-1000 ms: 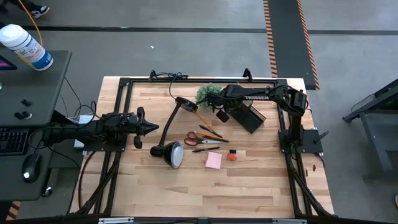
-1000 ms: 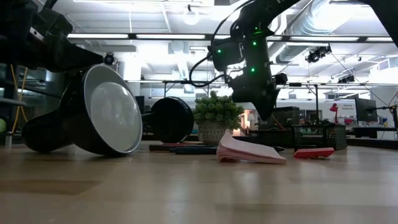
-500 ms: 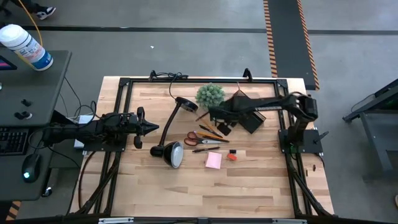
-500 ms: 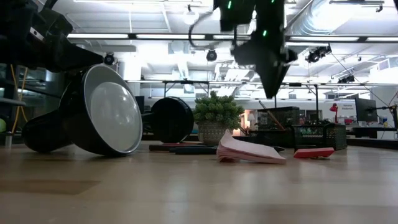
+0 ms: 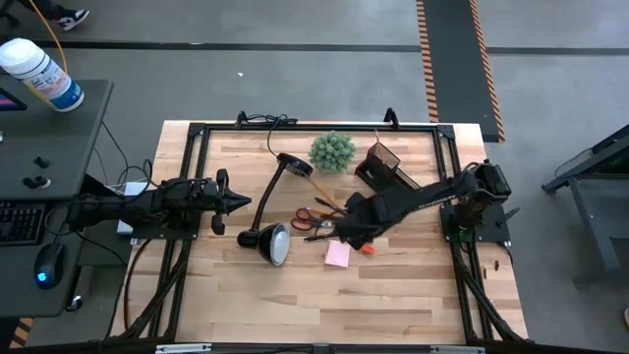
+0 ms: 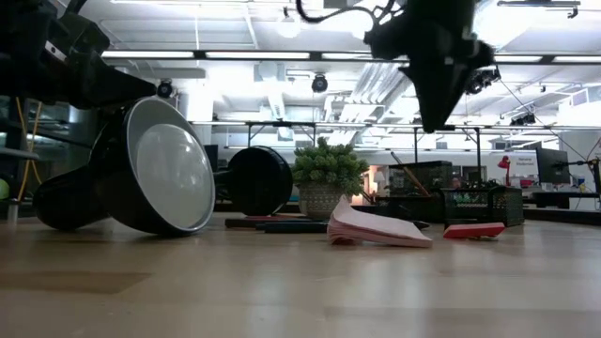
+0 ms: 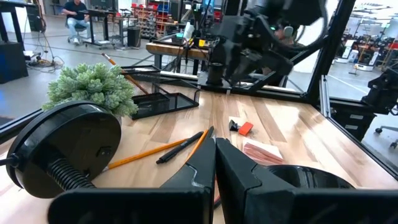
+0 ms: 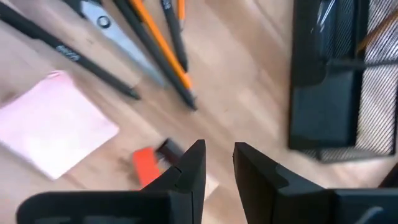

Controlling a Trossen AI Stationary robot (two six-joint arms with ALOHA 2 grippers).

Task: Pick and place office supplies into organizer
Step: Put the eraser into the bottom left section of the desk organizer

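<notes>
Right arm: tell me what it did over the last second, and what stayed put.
The right gripper swung from above the organizer at the table's back toward the middle, and now hangs empty, jaws slightly apart, over the sticky pad and pens. A pencil stands in the organizer. Left gripper, lamp, plant and scissors did not move.

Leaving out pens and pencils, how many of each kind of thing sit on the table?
Black gooseneck desk lamp: 1
Round green plant: 1
Dark mesh organizer: 1
Red-handled scissors: 1
Pink sticky-note pad: 1
Orange-red clip: 1
Total: 6
</notes>
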